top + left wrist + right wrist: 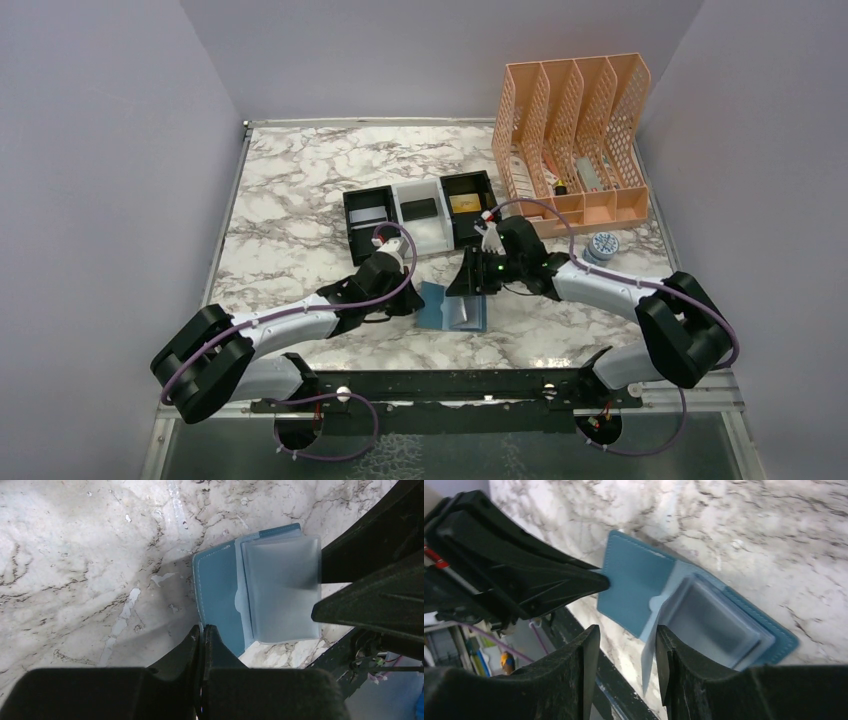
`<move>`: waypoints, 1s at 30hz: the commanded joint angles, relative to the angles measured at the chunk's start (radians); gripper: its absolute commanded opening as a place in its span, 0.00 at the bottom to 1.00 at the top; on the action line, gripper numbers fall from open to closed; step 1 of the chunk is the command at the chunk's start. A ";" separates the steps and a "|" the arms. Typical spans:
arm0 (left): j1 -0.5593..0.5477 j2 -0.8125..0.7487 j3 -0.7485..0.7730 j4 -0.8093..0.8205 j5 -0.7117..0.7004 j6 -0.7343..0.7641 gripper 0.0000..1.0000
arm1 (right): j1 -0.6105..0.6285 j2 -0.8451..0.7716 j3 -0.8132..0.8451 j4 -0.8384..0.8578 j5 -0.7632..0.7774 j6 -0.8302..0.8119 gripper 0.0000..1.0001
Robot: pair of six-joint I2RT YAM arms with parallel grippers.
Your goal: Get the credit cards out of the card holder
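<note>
1. Card holder [452,307]: lies open on the tabletop [300,190], lower centre of the overhead view, between both grippers.
2. Left gripper [202,630]: jaws closed together, tips at the holder's edge, apparently pinning it.
3. Right gripper [626,630]: jaws partly apart, straddling the clear sleeve [714,622] edge; nothing clamped.
4. Technique: pin the holder flat; pinch the card, not the sleeve, and draw along the slot.
5. Setting: glossy marbled surface, probably slippery; plain pale walls on three sides.

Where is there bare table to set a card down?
Bare table: left of the three-compartment tray out to the edge, and behind it. Crowded: near centre, where left gripper and right gripper meet at the card holder, and right, by the file organizer.
</note>
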 commanded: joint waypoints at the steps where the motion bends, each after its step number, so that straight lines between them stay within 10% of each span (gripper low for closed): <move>1: -0.007 0.002 -0.007 0.046 0.018 -0.024 0.00 | -0.002 0.029 0.039 0.089 -0.173 -0.032 0.46; 30: -0.007 -0.052 -0.037 0.030 0.016 -0.057 0.18 | 0.023 0.257 -0.033 0.466 -0.268 0.228 0.60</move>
